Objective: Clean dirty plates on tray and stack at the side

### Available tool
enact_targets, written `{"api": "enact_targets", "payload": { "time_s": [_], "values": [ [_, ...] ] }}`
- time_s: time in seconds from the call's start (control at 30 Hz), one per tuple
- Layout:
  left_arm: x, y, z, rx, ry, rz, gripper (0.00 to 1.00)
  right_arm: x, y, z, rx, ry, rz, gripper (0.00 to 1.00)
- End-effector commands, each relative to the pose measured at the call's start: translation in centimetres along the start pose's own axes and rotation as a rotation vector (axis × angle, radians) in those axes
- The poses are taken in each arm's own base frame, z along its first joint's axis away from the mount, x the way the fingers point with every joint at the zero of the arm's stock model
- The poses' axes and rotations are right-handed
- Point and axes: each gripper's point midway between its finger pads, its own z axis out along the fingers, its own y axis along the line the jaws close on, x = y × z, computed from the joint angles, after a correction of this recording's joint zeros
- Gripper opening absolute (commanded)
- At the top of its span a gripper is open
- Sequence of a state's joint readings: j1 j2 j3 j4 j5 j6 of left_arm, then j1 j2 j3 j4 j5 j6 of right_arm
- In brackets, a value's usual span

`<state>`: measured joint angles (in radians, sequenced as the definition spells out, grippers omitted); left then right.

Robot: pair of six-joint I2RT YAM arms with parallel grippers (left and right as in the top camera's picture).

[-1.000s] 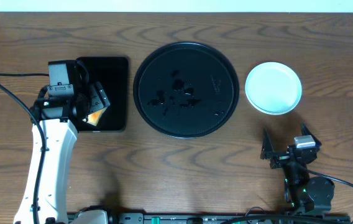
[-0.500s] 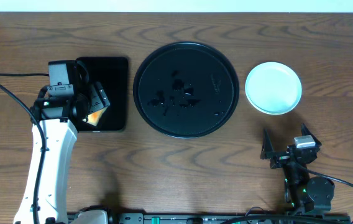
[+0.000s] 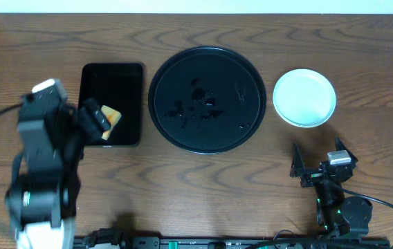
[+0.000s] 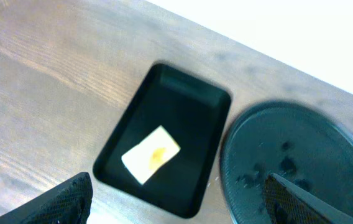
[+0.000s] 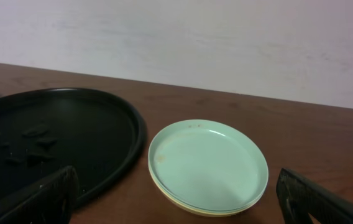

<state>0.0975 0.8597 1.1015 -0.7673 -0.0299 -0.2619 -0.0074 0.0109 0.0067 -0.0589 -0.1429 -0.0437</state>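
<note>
The left gripper (image 3: 91, 119) hung with its jaws wide apart and empty, over the near edge of the rectangular tray (image 3: 113, 83), just beside the sponge (image 4: 151, 155). The right gripper (image 3: 319, 160) likewise gaped, empty, near the plates (image 5: 207, 167). These sat stacked on the table (image 3: 183, 194) to the right of the round tray (image 3: 183, 69), and none lay on it.

Risks noted:
- A careless sweep by the right arm could shove the stack.
- Faint orange specks (image 5: 193, 126) at the top plate's rim suggested incomplete cleaning.

The stack's count and the lower plates' faces were hidden. The left wrist view was blurred. The dark marks (image 3: 196, 104) on the round tray could not be identified.
</note>
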Motion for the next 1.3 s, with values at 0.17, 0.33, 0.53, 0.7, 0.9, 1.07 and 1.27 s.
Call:
{"api": "enact_targets", "payload": {
  "time_s": [0.17, 0.33, 0.53, 0.7, 0.9, 1.07, 1.27],
  "values": [
    [6.8, 2.7, -2.2, 0.008, -0.056, -0.014, 0.88, 0.0, 0.1, 0.0, -0.009, -0.001, 0.013, 0.99],
    [9.5, 3.6, -1.7, 0.040, -0.134, -0.046, 0.87, 0.0, 0.1, 0.0, -0.009, -0.001, 0.013, 0.99],
    [7.5, 2.8, -1.7, 0.150, -0.374, -0.160, 0.87, 0.0, 0.1, 0.0, -0.009, -0.001, 0.013, 0.99],
    [4.1, 0.3, -3.8, 0.352, -0.646, -0.165, 0.88, 0.0, 0.1, 0.0, -0.009, -0.001, 0.013, 0.99],
    [2.4, -1.2, -5.9, 0.503, -0.858, -0.152, 0.88, 0.0, 0.1, 0.0, -0.009, -0.001, 0.013, 0.99],
    [3.8, -1.1, -3.8, 0.501, -0.833, -0.150, 0.88, 0.0, 0.1, 0.0, -0.009, -0.001, 0.013, 0.99],
    [6.5, -1.0, -0.6, 0.488, -0.748, -0.146, 0.88, 0.0, 0.1, 0.0, -0.009, -0.001, 0.013, 0.99]
  ]
}}
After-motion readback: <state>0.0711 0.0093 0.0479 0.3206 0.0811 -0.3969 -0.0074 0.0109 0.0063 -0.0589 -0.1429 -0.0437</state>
